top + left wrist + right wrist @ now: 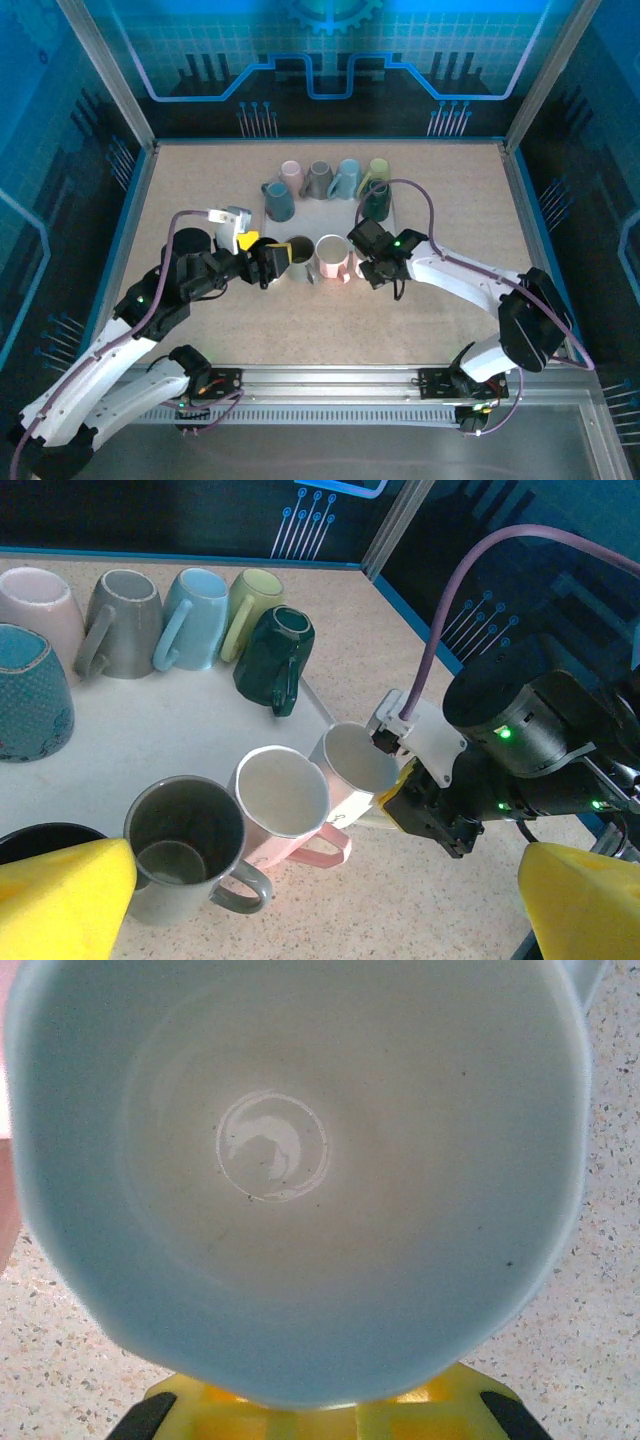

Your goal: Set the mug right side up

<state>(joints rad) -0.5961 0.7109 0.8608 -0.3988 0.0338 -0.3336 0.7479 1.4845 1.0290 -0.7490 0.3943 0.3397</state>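
Note:
The mug (357, 763) is pale pink with a white inside and stands mouth up, leaning a little, at the right end of the front row. My right gripper (408, 792) is shut on its rim from the right. In the right wrist view I look straight down into the mug (300, 1160), with the yellow fingers (200, 1405) of my right gripper (315, 1415) under its near rim. My left gripper (330, 905) is open, its yellow pads (60, 895) wide apart above the front row and holding nothing. From above, my left gripper (262, 258) and right gripper (362, 255) flank the row.
Next to the held mug stand an upright pink mug (285, 798) and an upright grey mug (185, 845), with a black mug (40, 835) further left. Several upside-down mugs (320, 180) form the back rows. The enclosure's blue-edged wall (515, 200) runs along the right.

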